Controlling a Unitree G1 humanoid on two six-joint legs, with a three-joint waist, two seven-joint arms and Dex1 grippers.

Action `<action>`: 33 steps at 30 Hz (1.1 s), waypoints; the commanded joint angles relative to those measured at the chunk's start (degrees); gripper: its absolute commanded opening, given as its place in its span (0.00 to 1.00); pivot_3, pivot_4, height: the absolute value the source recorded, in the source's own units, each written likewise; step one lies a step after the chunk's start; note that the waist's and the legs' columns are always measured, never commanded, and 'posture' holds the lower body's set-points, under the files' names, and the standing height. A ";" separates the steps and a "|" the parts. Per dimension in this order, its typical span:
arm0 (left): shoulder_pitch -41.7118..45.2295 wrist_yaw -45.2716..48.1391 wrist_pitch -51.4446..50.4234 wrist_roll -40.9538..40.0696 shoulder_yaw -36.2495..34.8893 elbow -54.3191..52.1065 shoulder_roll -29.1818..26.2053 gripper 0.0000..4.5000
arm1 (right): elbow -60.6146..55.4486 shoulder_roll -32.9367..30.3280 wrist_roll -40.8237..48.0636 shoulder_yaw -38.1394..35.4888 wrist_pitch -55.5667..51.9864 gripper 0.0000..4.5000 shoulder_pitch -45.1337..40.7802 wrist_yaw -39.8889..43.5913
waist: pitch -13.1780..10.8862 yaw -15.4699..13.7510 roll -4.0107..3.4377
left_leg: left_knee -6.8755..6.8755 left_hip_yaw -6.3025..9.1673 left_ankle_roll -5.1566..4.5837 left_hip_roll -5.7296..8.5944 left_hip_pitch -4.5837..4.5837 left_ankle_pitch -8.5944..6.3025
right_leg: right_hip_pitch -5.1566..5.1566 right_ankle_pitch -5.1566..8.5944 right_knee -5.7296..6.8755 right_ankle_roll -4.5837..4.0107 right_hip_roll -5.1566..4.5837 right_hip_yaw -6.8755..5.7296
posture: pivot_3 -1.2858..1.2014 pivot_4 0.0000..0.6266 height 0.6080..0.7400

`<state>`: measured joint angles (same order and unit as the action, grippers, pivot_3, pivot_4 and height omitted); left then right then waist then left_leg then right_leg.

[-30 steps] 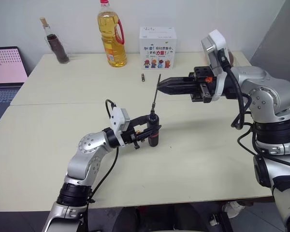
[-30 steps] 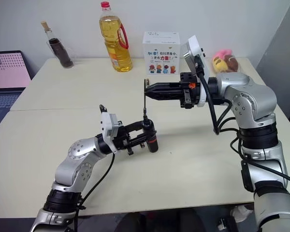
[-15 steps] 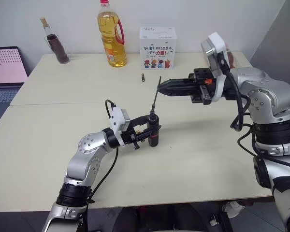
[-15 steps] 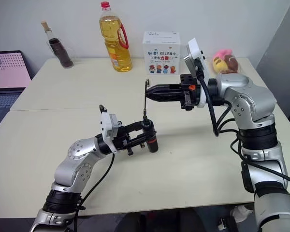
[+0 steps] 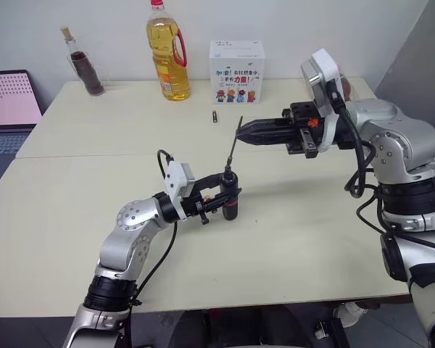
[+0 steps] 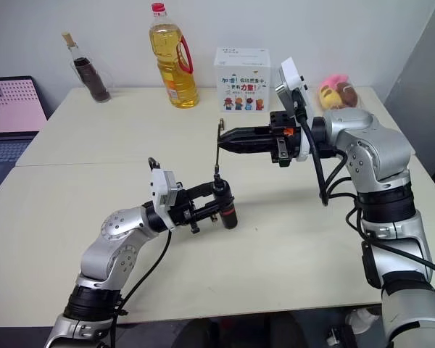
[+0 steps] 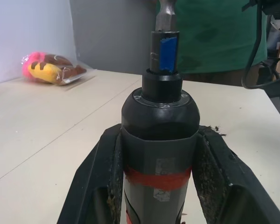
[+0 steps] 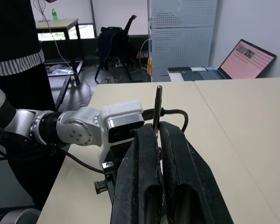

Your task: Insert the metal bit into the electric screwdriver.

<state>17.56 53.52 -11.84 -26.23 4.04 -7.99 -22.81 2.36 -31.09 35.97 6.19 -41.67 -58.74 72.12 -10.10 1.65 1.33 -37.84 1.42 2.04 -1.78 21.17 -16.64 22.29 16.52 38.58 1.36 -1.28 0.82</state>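
Observation:
My left gripper (image 5: 221,200) is shut on the electric screwdriver (image 5: 230,197), a black body with a red band (image 7: 157,179), held upright just above the table. The metal bit (image 5: 234,145) is a thin dark rod rising from the screwdriver's nose (image 7: 162,52), leaning slightly right. Its lower end sits in the mouth of the nose; I cannot tell how deep. My right gripper (image 5: 241,132) reaches in level from the right and is shut on the bit near its top (image 8: 157,105). The fingers (image 8: 144,158) are pressed together around it.
At the back of the table (image 5: 72,210) stand an oil bottle (image 5: 167,54), a dark corked bottle (image 5: 83,67) and a white box (image 5: 236,71). A small cylinder (image 5: 214,116) lies near them. A laptop (image 5: 7,109) is far left, a bagged plush toy (image 6: 337,90) far right. People stand at the near side of the table (image 7: 214,37).

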 commanded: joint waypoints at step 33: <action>-1.33 1.29 -0.65 4.06 4.89 2.09 -0.56 0.37 | 2.81 -0.57 -6.06 3.38 3.91 0.01 -4.85 4.96 | 0.01 -0.04 -0.01 | -0.01 0.00 0.00 0.02 -0.05 0.00 | -0.05 0.00 0.01 0.00 -0.09 -0.01 | 0.52 0.24 1.00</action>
<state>17.90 53.33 -10.81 -24.30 5.28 -8.06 -22.83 4.94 -31.24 31.56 8.91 -37.86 -62.63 77.39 -10.09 1.61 1.33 -37.85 1.43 2.04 -1.75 21.12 -16.64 22.23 16.52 38.58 1.36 -1.37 0.82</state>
